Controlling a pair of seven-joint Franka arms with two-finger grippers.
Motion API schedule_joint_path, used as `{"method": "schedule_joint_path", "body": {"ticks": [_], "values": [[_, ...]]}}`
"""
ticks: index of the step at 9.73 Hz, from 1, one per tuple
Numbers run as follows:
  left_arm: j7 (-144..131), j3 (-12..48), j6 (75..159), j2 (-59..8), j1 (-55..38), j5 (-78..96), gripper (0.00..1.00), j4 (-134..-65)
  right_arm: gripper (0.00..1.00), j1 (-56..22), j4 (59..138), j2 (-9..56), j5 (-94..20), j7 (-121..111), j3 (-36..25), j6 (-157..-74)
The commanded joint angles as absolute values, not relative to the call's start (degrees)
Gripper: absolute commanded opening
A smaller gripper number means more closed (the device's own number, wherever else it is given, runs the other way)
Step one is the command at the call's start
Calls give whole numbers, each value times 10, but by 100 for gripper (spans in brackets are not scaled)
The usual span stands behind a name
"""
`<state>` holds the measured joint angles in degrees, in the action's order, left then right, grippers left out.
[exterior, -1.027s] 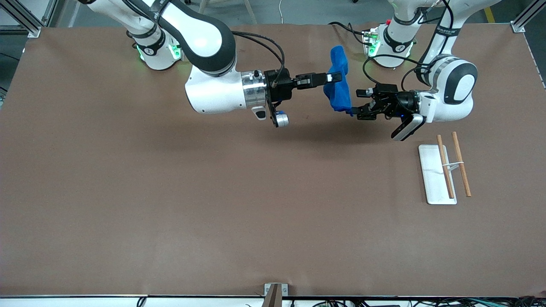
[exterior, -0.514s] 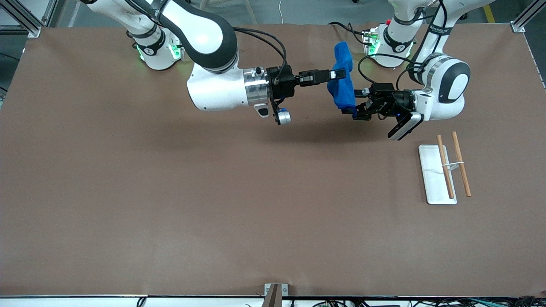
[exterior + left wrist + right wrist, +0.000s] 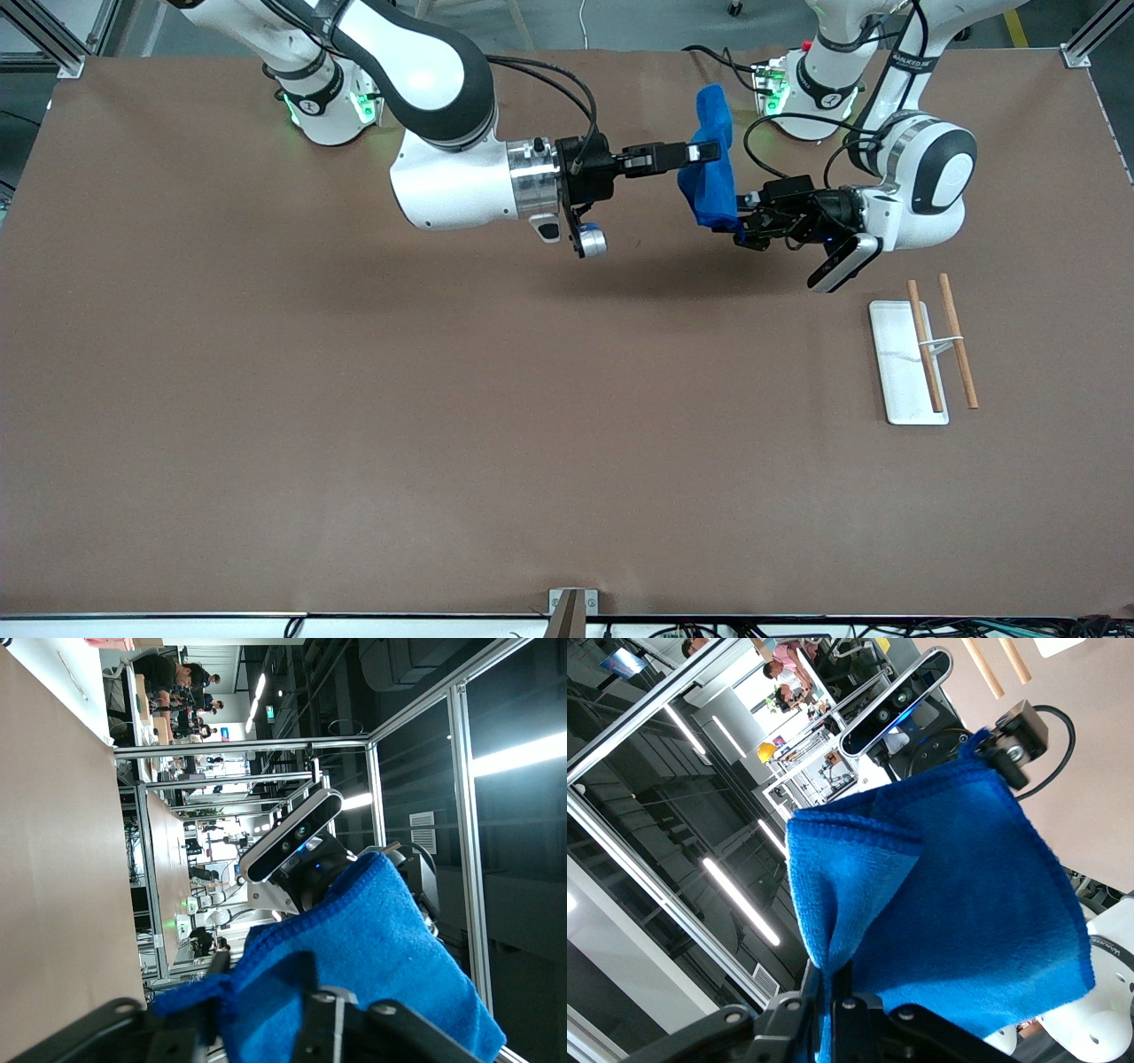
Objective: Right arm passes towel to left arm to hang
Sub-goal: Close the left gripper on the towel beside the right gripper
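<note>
The small bright blue soft towel (image 3: 711,173) hangs in the air over the brown surface (image 3: 354,425), toward the edge where the robots' bases stand, between the two arms. The right claw (image 3: 700,152) is clamped on it near its upper part, as the right wrist view shows with cloth pinched between the fingers. The left claw (image 3: 742,228) is at the towel's lower corner; in the left wrist view its fingers (image 3: 332,1028) sit against the cloth, but whether they have truly pinched it I cannot tell.

The risk is in the handover: if the right claw lets go before the left has a firm bite, the towel will drop to the surface. A grip on a thin corner alone may also slip as the cloth swings toward the white rack with wooden rods (image 3: 921,359), which stands near the left arm's end.
</note>
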<state>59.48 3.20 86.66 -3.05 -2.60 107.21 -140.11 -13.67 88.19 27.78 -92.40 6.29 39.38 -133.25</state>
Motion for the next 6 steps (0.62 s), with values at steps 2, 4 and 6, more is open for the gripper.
{"method": "schedule_joint_path", "body": {"ticks": [2,4,6], "values": [[611,33,882,-30,-24,1082,7,-1419,4,-142,868,288,-940,54,398,-1339],[604,32,882,-30,-23,1082,3,-1416,4,-142,868,288,-940,54,398,-1339],[602,31,884,-30,-22,1081,1,-1415,21,-142,876,286,-937,68,398,-1344]]}}
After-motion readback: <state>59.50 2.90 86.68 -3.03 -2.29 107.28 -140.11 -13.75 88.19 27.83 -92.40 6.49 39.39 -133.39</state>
